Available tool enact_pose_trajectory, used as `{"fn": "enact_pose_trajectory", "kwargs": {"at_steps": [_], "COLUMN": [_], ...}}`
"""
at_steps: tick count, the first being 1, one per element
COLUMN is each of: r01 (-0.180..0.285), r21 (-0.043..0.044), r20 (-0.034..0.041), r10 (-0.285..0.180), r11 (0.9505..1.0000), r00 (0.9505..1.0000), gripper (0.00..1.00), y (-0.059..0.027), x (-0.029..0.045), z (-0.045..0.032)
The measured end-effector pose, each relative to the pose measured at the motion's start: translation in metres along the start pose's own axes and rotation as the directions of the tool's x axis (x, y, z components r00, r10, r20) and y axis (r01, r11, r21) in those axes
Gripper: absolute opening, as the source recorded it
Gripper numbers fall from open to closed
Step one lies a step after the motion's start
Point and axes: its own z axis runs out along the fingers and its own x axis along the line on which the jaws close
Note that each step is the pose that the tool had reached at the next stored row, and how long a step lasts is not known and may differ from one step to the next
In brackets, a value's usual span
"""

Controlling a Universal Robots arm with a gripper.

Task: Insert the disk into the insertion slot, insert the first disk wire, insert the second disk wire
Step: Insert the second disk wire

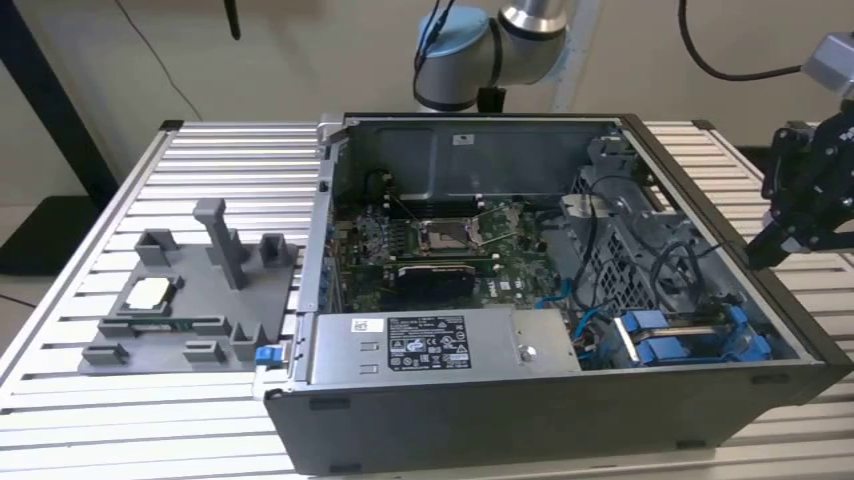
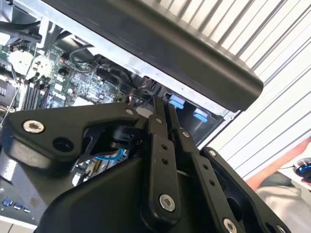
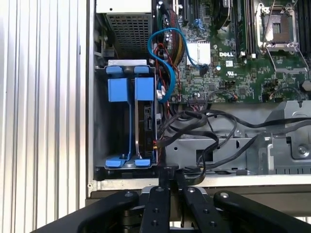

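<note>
Disk (image 3: 146,124) in blue carrier (image 3: 130,90) looks seated upright in its slot at the case (image 1: 534,420) corner. Hand (image 3: 169,175) clenched on a wire, over the case wall. Wire status unclear.

An open computer case (image 1: 561,430) sits mid-desk (image 1: 120,440), toward the front edge. A fixture tray (image 1: 187,310) lies beside it, on the exterior view's left. The disk (image 1: 687,335) sits inside the case's front corner, on the exterior view's right, beside the power-supply box (image 1: 441,345).
</note>
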Motion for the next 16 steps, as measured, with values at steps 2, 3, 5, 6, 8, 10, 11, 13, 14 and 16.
{"fn": "enact_pose_trajectory", "kwargs": {"at_steps": [2,3,5,6,8,10,11,13,14,16], "r01": [0.000,0.000,0.000,0.000,0.001,0.001,0.002,0.002,0.002,0.003], "r21": [0.0004,0.0010,0.0023,0.0029,0.0035,0.0035,0.0034,0.0033,0.0035,0.0046], "r20": [0.0001,0.0002,0.0005,0.0016,0.0050,0.0104,0.0139,0.0191,0.0196,0.0201], "r10": [0.000,0.000,0.000,0.000,-0.001,-0.001,-0.002,-0.003,-0.003,-0.003], "r11": [1.0000,1.0000,1.0000,1.0000,1.0000,1.0000,1.0000,1.0000,1.0000,1.0000], "r00": [1.0000,1.0000,1.0000,1.0000,1.0000,0.9999,0.9999,0.9998,0.9998,0.9998], "gripper": [0.16,0.16,0.16,0.16,0.16,0.16,0.16,0.16,0.16,0.16], "y": [0.0053,0.0095,0.0177,0.0222,0.0301,0.0379,0.0411,0.0468,0.0496,0.0544], "x": [0.0002,0.0004,0.0007,0.0009,0.0012,0.0015,0.0016,0.0018,0.0020,0.0033], "z": [0.0000,0.0005,0.0016,0.0021,0.0031,0.0037,0.0037,0.0040,0.0044,0.0050]}}
